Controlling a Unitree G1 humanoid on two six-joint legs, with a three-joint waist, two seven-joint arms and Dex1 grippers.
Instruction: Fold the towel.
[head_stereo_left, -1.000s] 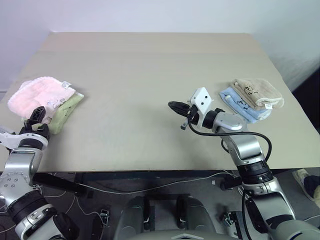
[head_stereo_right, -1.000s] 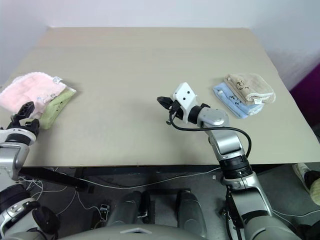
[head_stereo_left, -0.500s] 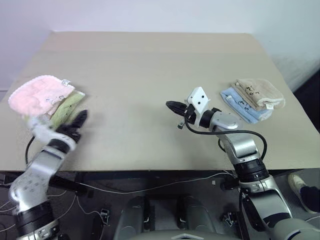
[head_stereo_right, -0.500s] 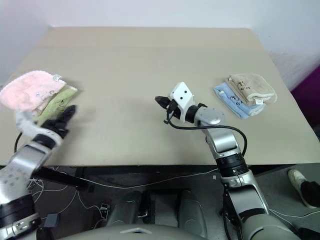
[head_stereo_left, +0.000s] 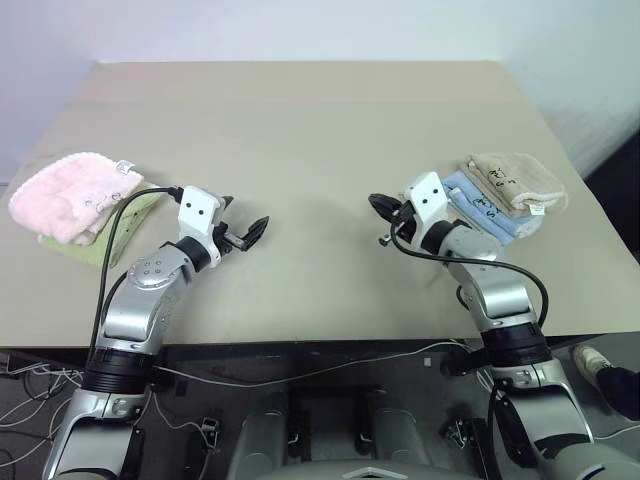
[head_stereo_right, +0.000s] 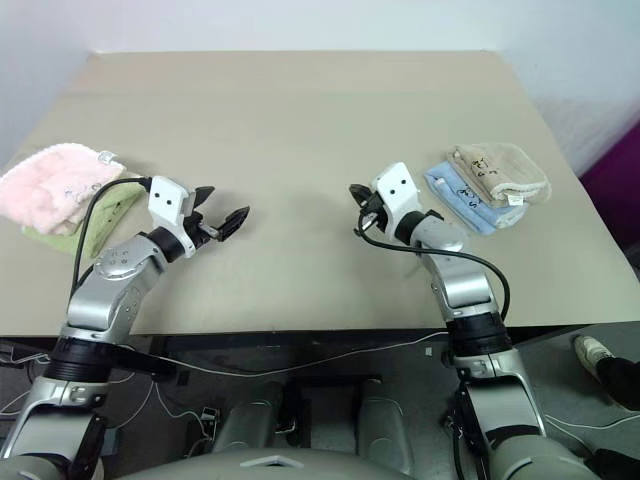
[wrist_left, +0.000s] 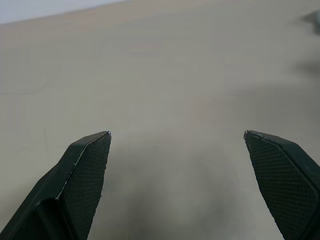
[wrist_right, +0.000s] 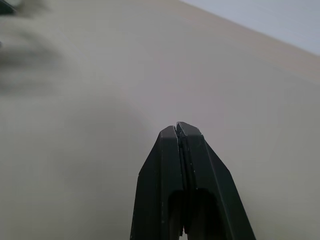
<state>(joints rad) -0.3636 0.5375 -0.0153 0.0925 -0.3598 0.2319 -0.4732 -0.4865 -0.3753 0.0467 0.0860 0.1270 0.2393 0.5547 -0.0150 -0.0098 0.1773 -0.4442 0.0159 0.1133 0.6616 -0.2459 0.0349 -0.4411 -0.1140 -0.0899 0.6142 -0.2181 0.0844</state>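
The pale pink towel (head_stereo_left: 65, 185) lies folded at the table's left edge, resting on a light green folded towel (head_stereo_left: 122, 226). My left gripper (head_stereo_left: 245, 214) is open over bare tabletop to the right of that stack, apart from it, pointing toward the middle with nothing between its fingers (wrist_left: 87, 165). Across from it, my right gripper (head_stereo_left: 375, 203) is shut and empty, pointing left over the table's centre-right. In the right wrist view the gripper (wrist_right: 180, 127) shows its two fingers pressed together.
A beige folded cloth (head_stereo_left: 515, 180) lies on a light blue one (head_stereo_left: 478, 210) at the right of the tan table (head_stereo_left: 300, 130), just behind my right wrist. Cables hang below the table's front edge.
My left arm swung from the towel stack at the left edge toward the table's middle and rolled its wrist, staying open. My right gripper drew back to the right, still shut.
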